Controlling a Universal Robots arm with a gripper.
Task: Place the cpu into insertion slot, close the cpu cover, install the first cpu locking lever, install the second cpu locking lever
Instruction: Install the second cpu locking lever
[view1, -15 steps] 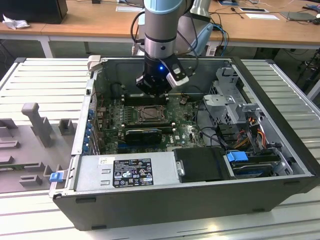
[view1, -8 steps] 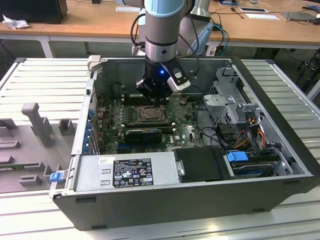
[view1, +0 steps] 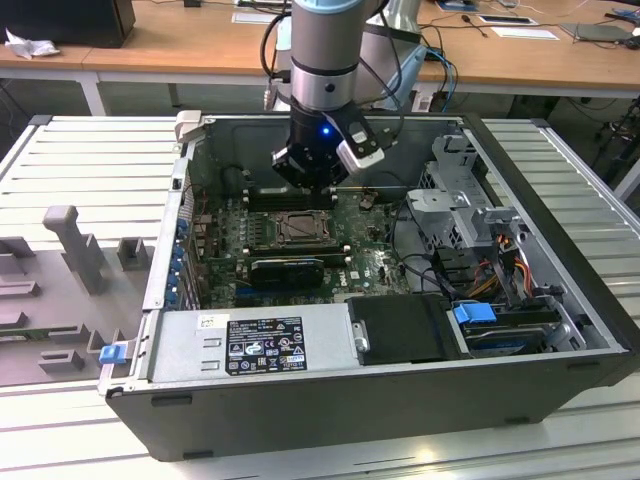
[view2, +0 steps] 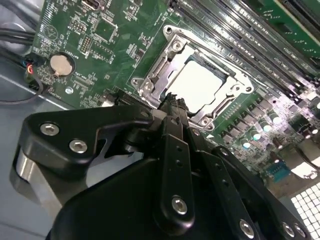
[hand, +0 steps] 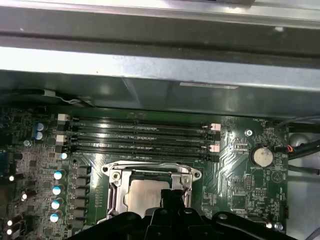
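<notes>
You are looking down into an open computer case (view1: 560, 340) lying on its side on the slatted table (view1: 90, 160), with the arm reaching in over the green motherboard (view1: 370, 265).

The cpu (view2: 199, 86) sits flat in the insertion slot (view2: 150, 82), near the middle of the board. Its top is a pale silver-beige square, plain and smooth, and it catches the light brightly in the second wrist view. The cpu cover (view2: 222, 102) lies closed down over it: a thin silvery metal frame whose large central cut-out leaves the chip's top bare. In the first wrist view you see the same chip (hand: 142, 195) framed by that cover (hand: 116, 192), with the long black memory slots (hand: 140, 140) just beyond it, toward the far wall of the case.

The hand (view2: 172, 100) hangs right over the near edge of the socket, its black fingertips drawn close together with nothing between them. Whether the tips touch the cover's edge you cannot tell.

In the exterior view the hand (view1: 312, 185) hovers just above the socket (view1: 300, 228), with a black card (view1: 290, 270) standing nearer on the board.
</notes>
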